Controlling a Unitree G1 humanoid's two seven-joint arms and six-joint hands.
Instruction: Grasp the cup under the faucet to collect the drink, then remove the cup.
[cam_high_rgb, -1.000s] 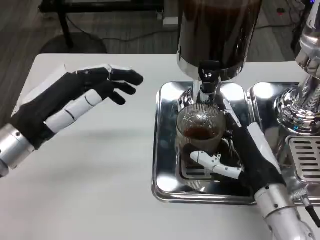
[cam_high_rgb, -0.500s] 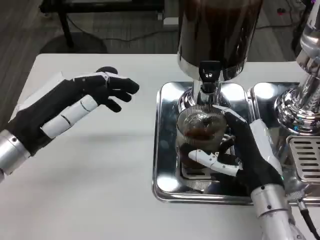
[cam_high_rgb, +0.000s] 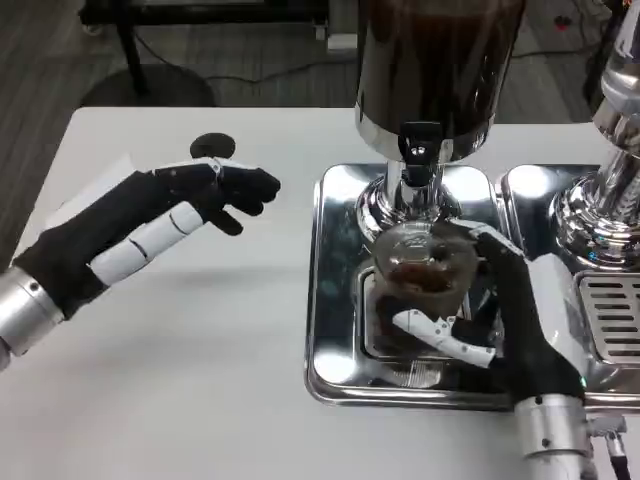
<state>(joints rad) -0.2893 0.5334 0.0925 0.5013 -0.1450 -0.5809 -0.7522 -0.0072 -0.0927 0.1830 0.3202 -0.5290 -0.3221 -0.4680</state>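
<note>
White table (cam_high_rgb: 200, 380) fills most of the view, w/ dark floor and cables past its far edge at 12 o'clock. On the table's 3 o'clock side sits a shiny metal drip tray (cam_high_rgb: 330, 290), and over it stands a dispenser (cam_high_rgb: 435, 70) w/ a dark drink in its tank; its faucet (cam_high_rgb: 418, 150) points down at the tray centre. Clear cup (cam_high_rgb: 420, 280) is held over the tray, moving away from under the faucet, tilted a bit, w/ brown drink already in the bottom. Right hand (cam_high_rgb: 505, 320) comes in from 5 o'clock and grips the cup: thumb across the near side, fingers round the 3 o'clock side, prob. to carry it away from the dispenser. Left hand (cam_high_rgb: 150, 225) hovers over the table at 9 o'clock, well apart from the tray, fingers stretched out toward the faucet and holding nothing; looks like it's lined up to work the tap, though that's a guess. Small dark disc (cam_high_rgb: 212, 146) lies on the table just beyond the back of that hand. Second tray w/ a chrome fixture (cam_high_rgb: 600, 200) sits at 3 o'clock. Can't tell if drink is flowing now; cup not yet removed
</note>
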